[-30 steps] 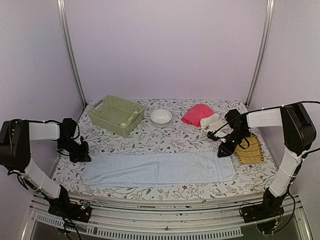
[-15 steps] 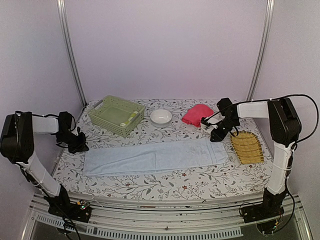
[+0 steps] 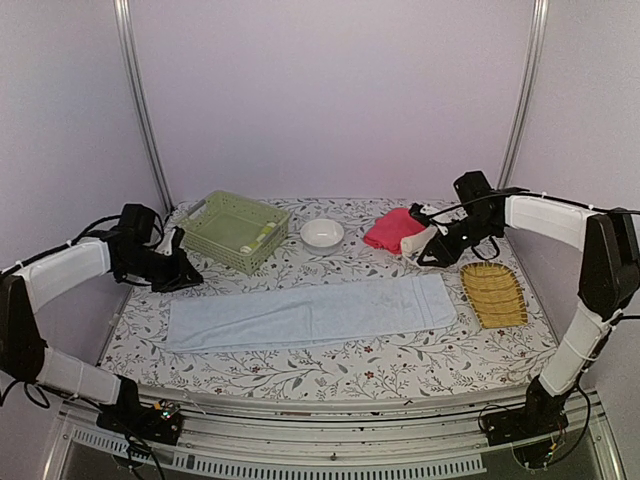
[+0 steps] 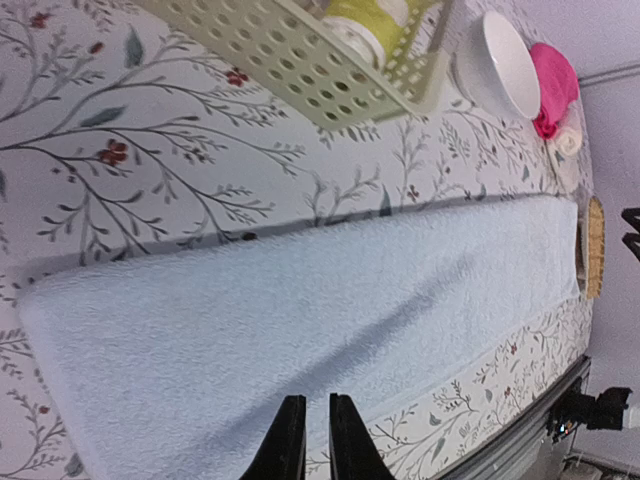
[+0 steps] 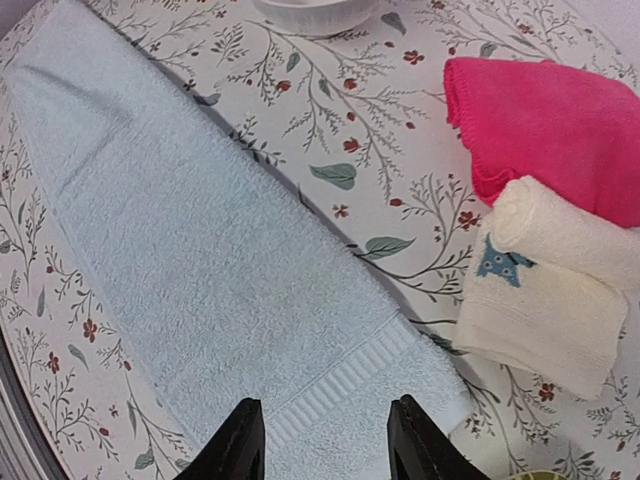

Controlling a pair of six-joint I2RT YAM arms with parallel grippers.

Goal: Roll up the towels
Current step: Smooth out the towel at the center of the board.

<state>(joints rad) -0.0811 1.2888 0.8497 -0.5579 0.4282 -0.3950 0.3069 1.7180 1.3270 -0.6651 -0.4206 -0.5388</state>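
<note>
Right gripper point(image 5: 327, 403) spread, empty, above pale blue towel point(image 5: 200, 250) end; left gripper point(image 4: 315, 400) nearly closed, by opposite end.

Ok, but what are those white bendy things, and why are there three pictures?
Those belong to a robot: a left arm and a right arm, each ending in a two-finger gripper. One picture looks down from above and behind them. The other two come from little cameras on the wrists. On the flowery table lie a long blue towel, a pink towel, a cream towel, a green basket, a white bowl and a yellow tray. The left gripper is nearly closed and the right gripper is open. Neither holds anything.
</note>
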